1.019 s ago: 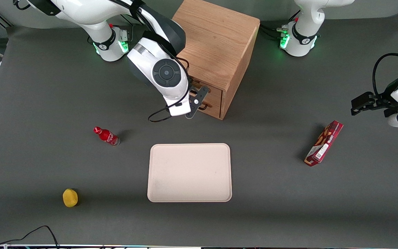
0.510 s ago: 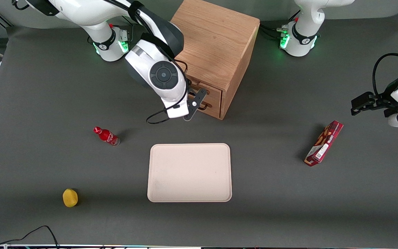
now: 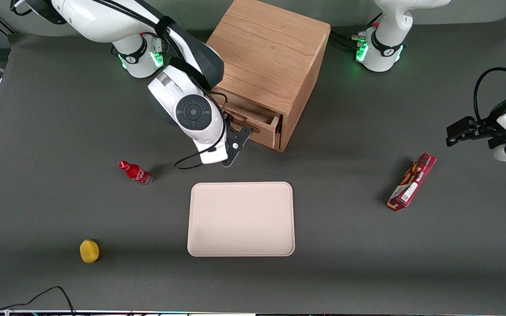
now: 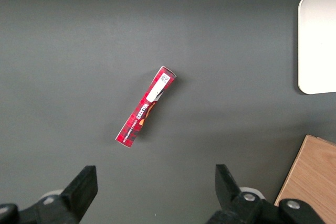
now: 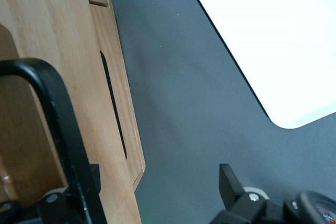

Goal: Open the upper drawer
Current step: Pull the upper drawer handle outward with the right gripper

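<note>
Since a second ago, the upper drawer (image 3: 255,114) has been drawn out of the oak cabinet (image 3: 270,48), and the gripper (image 3: 234,151) has been carried with it toward the front camera, farther from the cabinet's face. The drawer is seen just above the centre of the front view, partly open, its shallow wooden inside exposed beneath the cabinet's top edge. The gripper is held just in front of the drawer's face, with the working arm's wrist above it. In the right wrist view the gripper (image 5: 157,182) is seen with its two fingers spread wide apart and nothing pinched between them; the black bar handle (image 5: 58,124) is seen running down alongside one finger (image 5: 86,182), while the other finger (image 5: 231,182) is seen over the dark table (image 5: 173,103). Whether the handle is touched by that finger cannot be told. A beige tray (image 3: 240,218) is laid at the centre of the frame, nearer the camera than the cabinet. A small red bottle (image 3: 135,172) and a yellow object (image 3: 89,251) are found toward the working arm's end of the table, and a red box (image 3: 412,181) toward the parked arm's end.
</note>
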